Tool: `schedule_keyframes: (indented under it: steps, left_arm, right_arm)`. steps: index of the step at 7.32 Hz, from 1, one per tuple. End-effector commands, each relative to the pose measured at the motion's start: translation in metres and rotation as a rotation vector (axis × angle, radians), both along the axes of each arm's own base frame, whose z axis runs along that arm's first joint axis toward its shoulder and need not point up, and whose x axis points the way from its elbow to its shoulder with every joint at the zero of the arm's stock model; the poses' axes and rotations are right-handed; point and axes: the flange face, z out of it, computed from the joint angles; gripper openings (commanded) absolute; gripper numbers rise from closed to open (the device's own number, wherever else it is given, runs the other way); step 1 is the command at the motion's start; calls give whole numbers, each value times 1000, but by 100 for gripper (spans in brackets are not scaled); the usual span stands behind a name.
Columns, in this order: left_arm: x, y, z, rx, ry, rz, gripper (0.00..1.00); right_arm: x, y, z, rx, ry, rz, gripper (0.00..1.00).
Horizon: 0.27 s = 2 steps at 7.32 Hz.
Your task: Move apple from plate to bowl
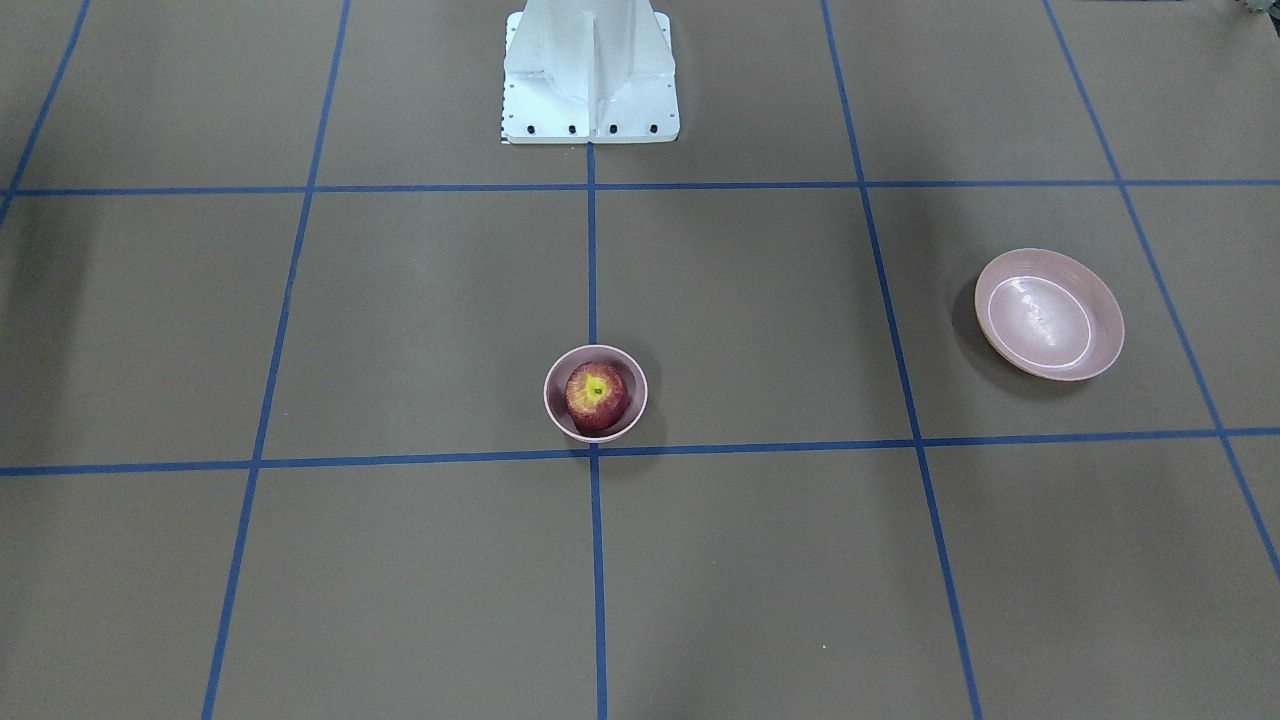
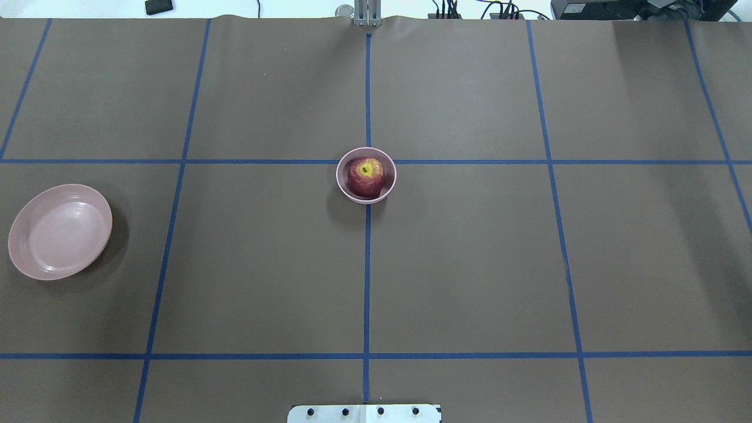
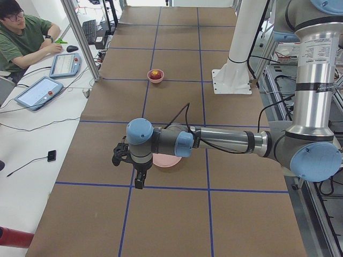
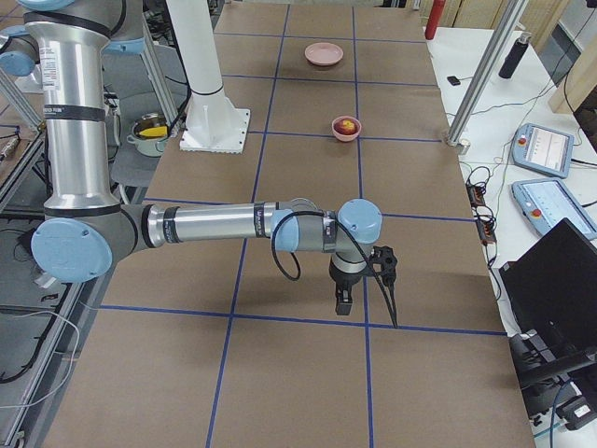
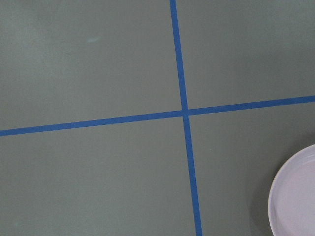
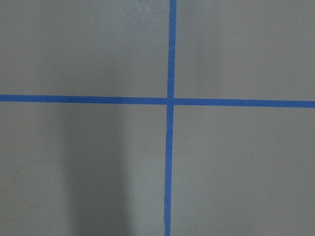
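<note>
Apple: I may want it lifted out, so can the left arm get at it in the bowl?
Probably yes. The apple sits in the bowl, its top uncovered and nothing near it. The left arm hangs free near the plate. The snug bowl leaves little room beside it.

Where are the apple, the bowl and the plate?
apple (image 2: pixel 365 179), overhead view, on its red skin.
bowl (image 2: pixel 376 198), overhead view, on its near outer wall.
plate (image 2: pixel 60 232), overhead view, on its bare middle.

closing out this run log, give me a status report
Left gripper and right gripper hang well away from the bowl, open or shut unclear. Apple sits in bowl; plate empty. Nothing in the way.
</note>
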Motion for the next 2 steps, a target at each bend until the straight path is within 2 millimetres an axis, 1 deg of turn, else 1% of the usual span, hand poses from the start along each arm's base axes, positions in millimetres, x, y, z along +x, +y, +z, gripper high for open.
schedule_keyframes:
  steps: [1, 2]
  left_arm:
    - [0, 0, 0, 2, -2, 1, 99]
    - [0, -1, 4, -4, 0, 1, 99]
  right_arm:
    - [0, 0, 0, 0, -1, 0, 100]
    - [0, 0, 0, 1, -2, -1, 100]
